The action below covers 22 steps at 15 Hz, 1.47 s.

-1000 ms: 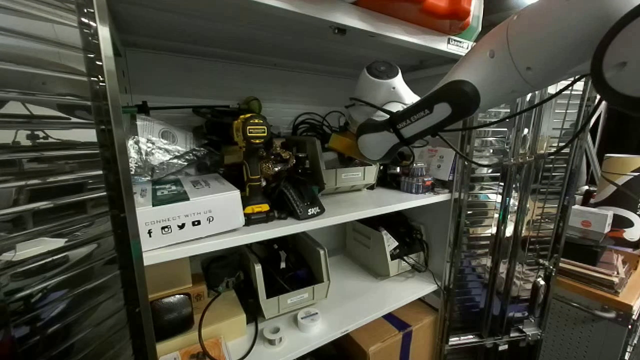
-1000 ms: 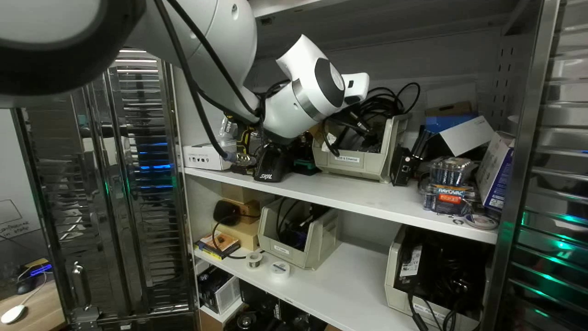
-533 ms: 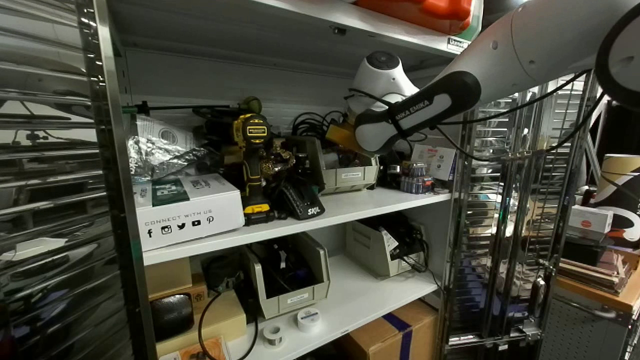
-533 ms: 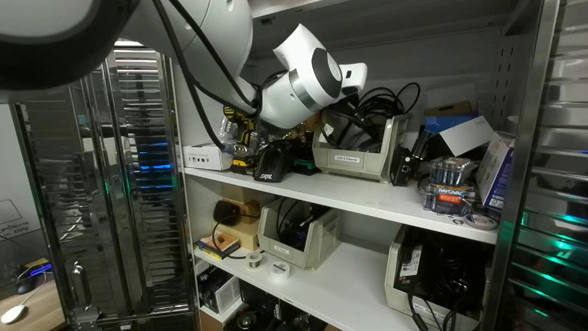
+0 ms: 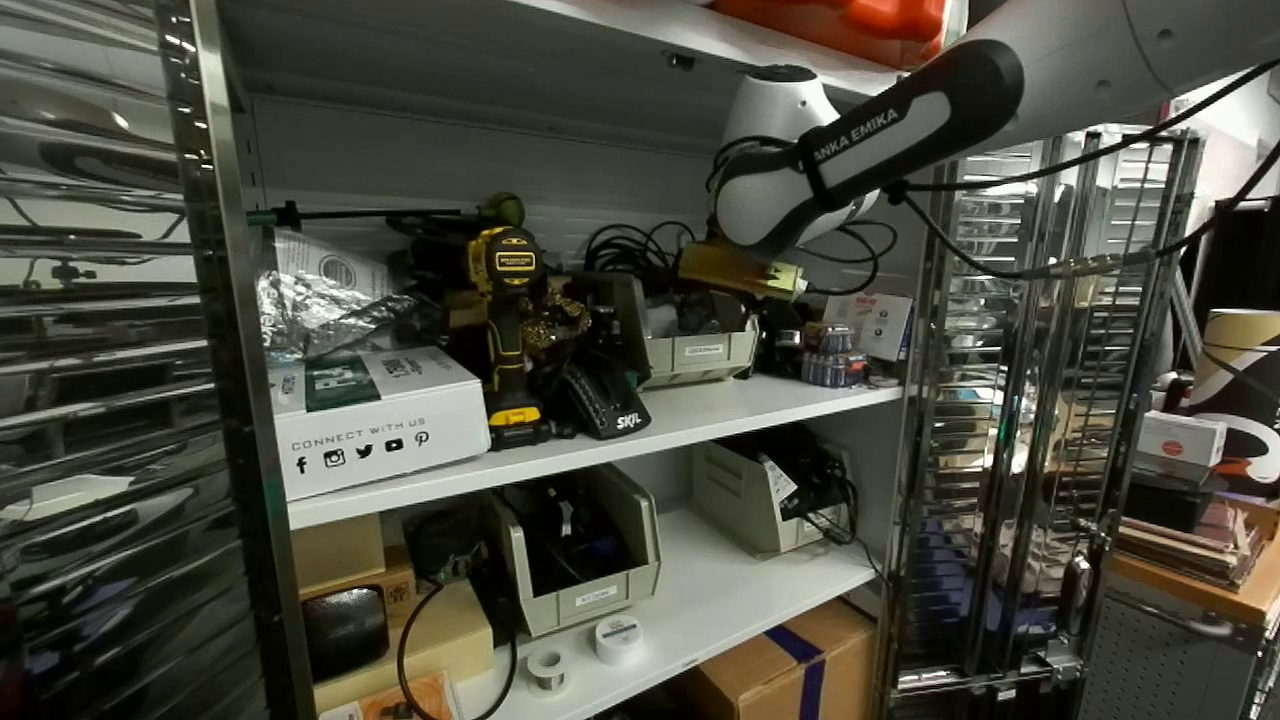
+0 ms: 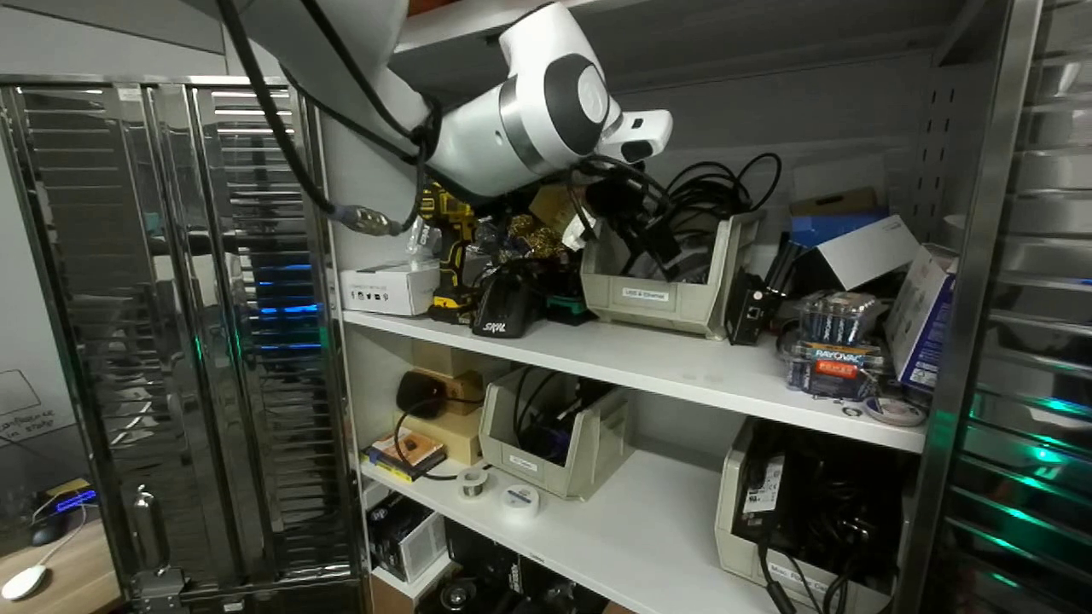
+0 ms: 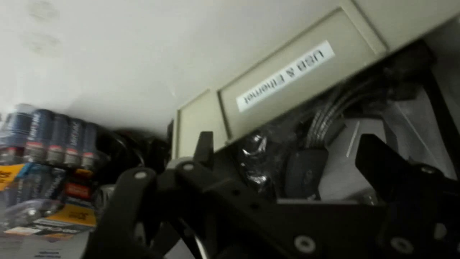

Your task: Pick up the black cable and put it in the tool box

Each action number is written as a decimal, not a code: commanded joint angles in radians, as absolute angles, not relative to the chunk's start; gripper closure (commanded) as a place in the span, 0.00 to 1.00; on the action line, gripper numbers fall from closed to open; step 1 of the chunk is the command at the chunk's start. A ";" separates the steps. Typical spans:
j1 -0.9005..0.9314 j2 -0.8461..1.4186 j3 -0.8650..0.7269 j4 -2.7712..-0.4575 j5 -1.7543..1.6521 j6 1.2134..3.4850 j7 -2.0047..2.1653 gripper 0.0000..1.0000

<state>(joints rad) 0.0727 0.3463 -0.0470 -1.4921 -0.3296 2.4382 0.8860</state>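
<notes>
The end effector (image 7: pixel 285 140), spread wide, holds nothing over the bin (image 6: pixel 648 312). Black cables (image 6: pixel 710 201) show there; maybe the job is done, maybe all is left.

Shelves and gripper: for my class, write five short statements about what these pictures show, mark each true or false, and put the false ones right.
1. The gripper has its jaws apart. True.
2. The drill lies flat on its side. False: the drill stands upright.
3. In the wrist view, the bin bears a label reading "USB & Ethernet". True.
4. The batteries lie inside the bin. False: the batteries are outside it, on the same shelf.
5. In an exterior view, black cables loop up above the bin. True.
</notes>
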 commanded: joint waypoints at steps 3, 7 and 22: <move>0.079 0.098 -0.050 -1.749 -0.328 2.237 0.710 0.00; 0.062 -0.031 -0.023 -1.889 -0.299 2.050 0.544 0.00; 0.072 -0.314 0.045 -2.204 -0.141 1.711 0.046 0.00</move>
<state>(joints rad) 0.0661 -0.2057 0.0197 -2.1140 -0.1532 1.7138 0.0677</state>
